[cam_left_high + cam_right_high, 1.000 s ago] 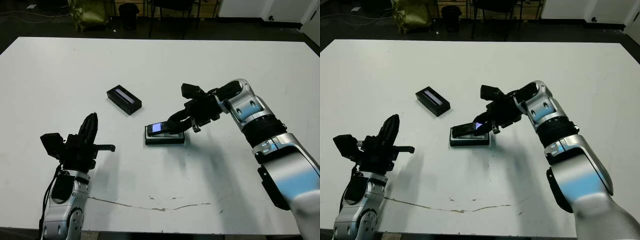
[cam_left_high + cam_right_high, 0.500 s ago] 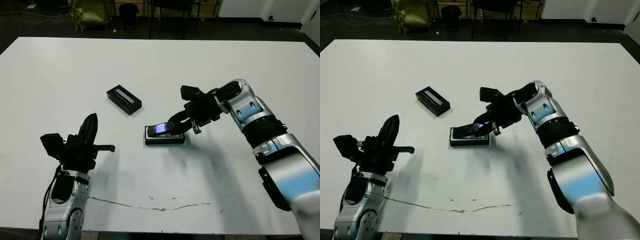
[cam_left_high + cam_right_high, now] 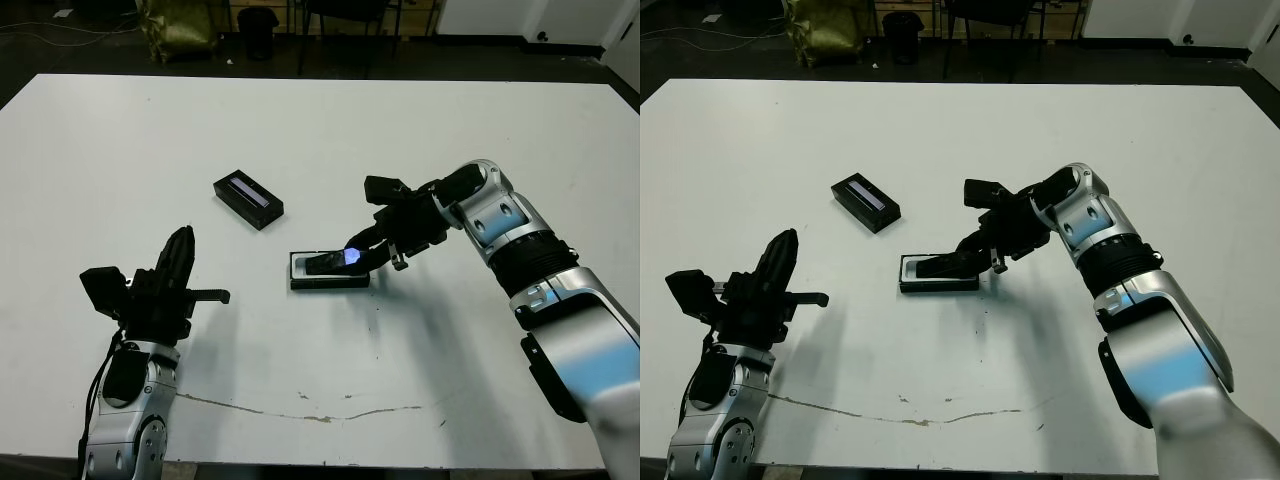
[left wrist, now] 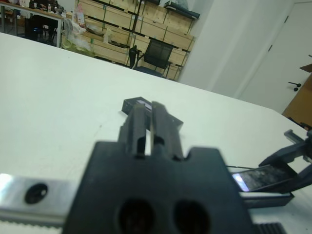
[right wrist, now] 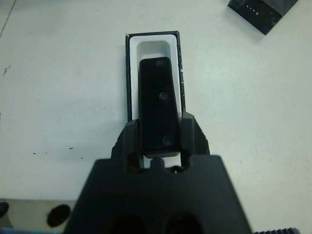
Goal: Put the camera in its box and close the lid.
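Near desk centre: box (image 3: 330, 279) lies flat; lid (image 3: 248, 200) sits apart, toward the robot's left.
Camera (image 5: 157, 105): tilted over the white lining, far end dipping in, near end pinched.
Right gripper (image 5: 159, 141): jaws closed on the camera's 2 long sides.
Left gripper (image 4: 150, 127): jaws nearly shut, empty.
Handling: likely stiff, light, glossy; may slip.
Room: tray fit looks snug; bare desk (image 3: 480, 110) all around.

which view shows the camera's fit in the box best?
Right wrist view: it looks straight down the camera, held by the right gripper over the white-lined box. The eye views show it side-on, tilted into the box. The left wrist view catches most of its length, at the right edge.
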Motion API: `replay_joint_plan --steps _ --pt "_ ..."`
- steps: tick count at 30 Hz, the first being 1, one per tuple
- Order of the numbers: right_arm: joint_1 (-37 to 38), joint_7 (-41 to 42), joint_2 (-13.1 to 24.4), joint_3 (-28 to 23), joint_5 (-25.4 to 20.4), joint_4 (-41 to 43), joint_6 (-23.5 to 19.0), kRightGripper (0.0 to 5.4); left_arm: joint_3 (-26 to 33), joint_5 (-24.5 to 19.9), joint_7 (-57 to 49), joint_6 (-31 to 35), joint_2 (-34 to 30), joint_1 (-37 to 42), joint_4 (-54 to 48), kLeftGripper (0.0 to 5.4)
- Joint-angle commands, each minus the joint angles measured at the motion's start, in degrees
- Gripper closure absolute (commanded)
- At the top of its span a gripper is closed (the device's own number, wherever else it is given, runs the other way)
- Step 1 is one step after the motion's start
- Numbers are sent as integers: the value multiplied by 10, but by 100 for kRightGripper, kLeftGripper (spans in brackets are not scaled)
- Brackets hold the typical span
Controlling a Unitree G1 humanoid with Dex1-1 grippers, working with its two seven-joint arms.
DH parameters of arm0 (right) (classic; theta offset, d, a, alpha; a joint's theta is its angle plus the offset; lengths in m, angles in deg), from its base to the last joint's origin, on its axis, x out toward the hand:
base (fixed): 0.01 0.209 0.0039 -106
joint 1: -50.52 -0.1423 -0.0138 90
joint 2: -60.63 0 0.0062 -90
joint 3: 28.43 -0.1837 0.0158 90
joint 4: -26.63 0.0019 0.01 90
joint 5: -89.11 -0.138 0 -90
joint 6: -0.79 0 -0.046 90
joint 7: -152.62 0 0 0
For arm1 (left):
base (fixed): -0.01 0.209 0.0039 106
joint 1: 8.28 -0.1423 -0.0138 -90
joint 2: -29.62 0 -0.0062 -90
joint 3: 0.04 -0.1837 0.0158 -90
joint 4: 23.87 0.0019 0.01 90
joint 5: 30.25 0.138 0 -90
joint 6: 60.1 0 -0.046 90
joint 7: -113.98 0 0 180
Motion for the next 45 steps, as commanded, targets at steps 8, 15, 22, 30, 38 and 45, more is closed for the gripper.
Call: replay_joint_plan --steps 8,15,22,30,38,45 --pt "11 -7 -16 10 7 -10 17 500 0 2 1 -1 1 -6 11 540" --pt "7 -12 -29 22 14 -14 13 500 -1 7 -2 0 0 -5 10 540" --pt "2 -9 -48 24 10 -32 29 500 -3 8 -6 5 0 -7 4 540" --pt "2 -10 -56 27 14 -44 43 500 -1 3 -5 10 0 -6 2 540" --pt "-2 4 -48 32 21 -48 74 461 -3 7 -8 8 0 -7 3 540" --pt "-21 36 -45 42 28 -73 138 306 -3 7 -11 12 1 -8 1 540"
